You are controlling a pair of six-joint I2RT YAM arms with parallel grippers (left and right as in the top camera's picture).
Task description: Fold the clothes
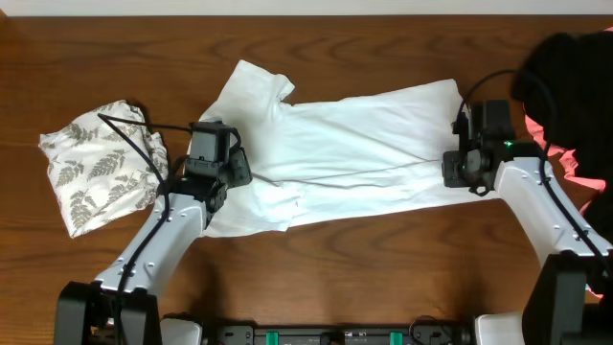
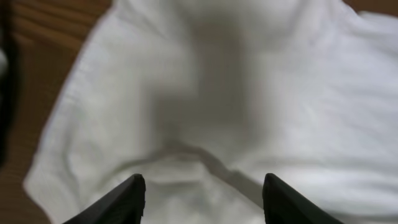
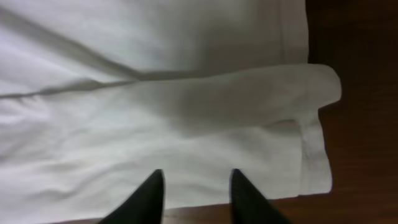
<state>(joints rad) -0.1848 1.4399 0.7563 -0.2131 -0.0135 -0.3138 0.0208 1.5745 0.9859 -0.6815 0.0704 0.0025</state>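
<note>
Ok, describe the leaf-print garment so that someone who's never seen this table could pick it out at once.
On the wooden table, a big white T-shirt lies spread across the middle. Left of it, apart from it, sits a bunched leaf-print garment. It alone is patterned, cream with grey-brown fern leaves; the black garment and coral-pink garment at the right edge are plain.

Black garment [image 1: 575,81] cut off at right edge.
</note>
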